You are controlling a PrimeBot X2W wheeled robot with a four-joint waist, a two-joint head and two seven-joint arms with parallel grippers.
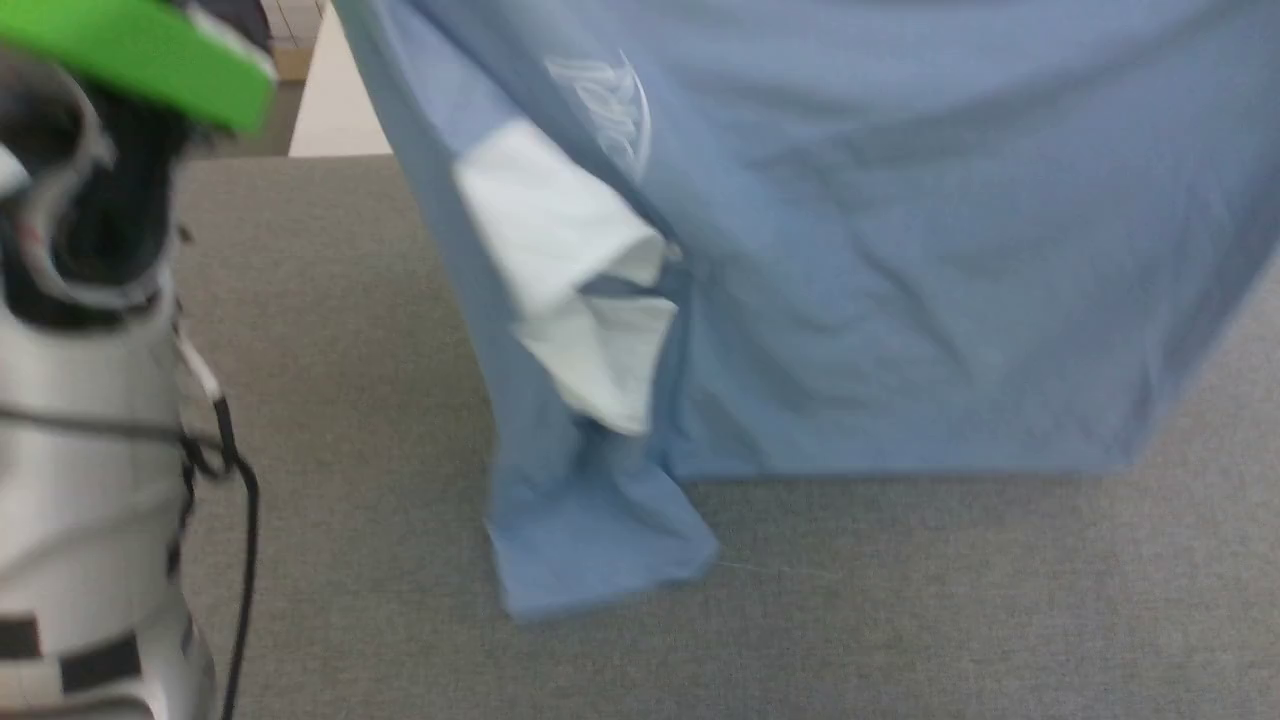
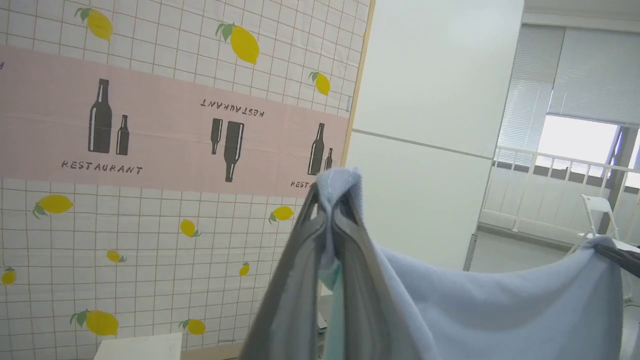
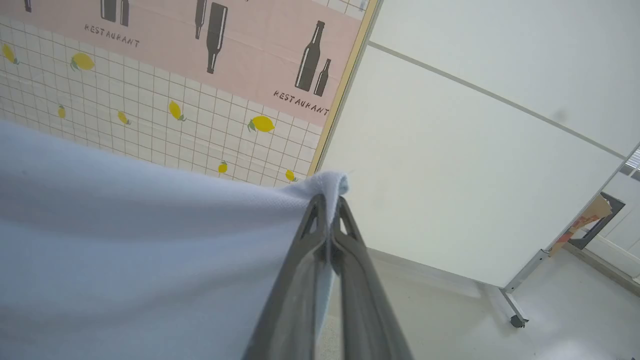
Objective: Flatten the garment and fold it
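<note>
Nearest us, our left hand (image 2: 332, 200) is clamped on a bunched corner of the garment (image 2: 500, 310), its fingers pressed together with blue knit poking out above the tips. Our right hand (image 3: 329, 200) pinches another corner the same way. Between them the garment hangs spread like a curtain over the grey bench (image 1: 350, 450). A sleeve droops at its left side with white lining turned outward. Whether the lowest fold touches the bench we cannot tell. Our pale left forearm (image 1: 90, 480) stands beside it. Farther off are a lemon-and-bottle wall panel (image 2: 150, 150), a white partition (image 2: 430, 125) and a window with blinds (image 2: 575, 90).
</note>
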